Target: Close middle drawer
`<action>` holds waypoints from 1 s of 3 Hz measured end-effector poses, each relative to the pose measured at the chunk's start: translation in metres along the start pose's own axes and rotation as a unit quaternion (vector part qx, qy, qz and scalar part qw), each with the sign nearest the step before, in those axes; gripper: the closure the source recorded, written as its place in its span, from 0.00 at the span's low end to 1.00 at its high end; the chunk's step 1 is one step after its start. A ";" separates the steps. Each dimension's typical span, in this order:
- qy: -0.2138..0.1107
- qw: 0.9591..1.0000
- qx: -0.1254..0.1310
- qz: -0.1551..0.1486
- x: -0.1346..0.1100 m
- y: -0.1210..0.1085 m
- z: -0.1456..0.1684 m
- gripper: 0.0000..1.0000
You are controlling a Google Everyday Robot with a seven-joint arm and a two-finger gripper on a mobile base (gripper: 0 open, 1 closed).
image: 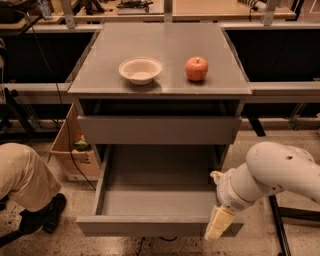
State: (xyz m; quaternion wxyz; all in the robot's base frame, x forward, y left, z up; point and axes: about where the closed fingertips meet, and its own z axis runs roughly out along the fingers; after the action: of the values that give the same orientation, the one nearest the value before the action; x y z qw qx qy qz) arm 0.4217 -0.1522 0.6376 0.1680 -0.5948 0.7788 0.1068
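Starting at the near end, where's the claw [219,223] sitting?

B: Right at the near right corner of the middle drawer [157,197], overlapping the right end of its flat front. It's touching the front or just beside it, honestly can't say which. The claw is cream-coloured and wide open. The fat white arm [272,175] comes in from the right behind it.

A: And the drawer itself?

B: Pulled way out toward the near side, grey inside. Off to the left there's somebody's leg [22,175] in tan trousers with a black shoe [47,215] on the floor. A bit further back is a cardboard box [70,152] tucked against the cabinet's left side, with something green [81,145] in it.

A: What's further back?

B: The top drawer [159,129] right above sits back in the cabinet, well behind the middle one's front. On the desk [165,42] over it there's a cream bowl [140,70] on the left and a red apple [197,68] on the right, near each other but apart. Wooden workbenches [220,7] run along the far end.
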 end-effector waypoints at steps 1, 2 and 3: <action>-0.007 1.000 -0.006 0.010 0.026 -0.008 0.057 0.00; -0.014 1.000 -0.017 0.022 0.047 -0.010 0.108 0.00; -0.024 0.999 -0.030 0.029 0.053 -0.014 0.154 0.00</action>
State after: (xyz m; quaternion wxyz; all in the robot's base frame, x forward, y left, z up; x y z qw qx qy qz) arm 0.4435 -0.1465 0.4761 0.1654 -0.5741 0.7879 0.1490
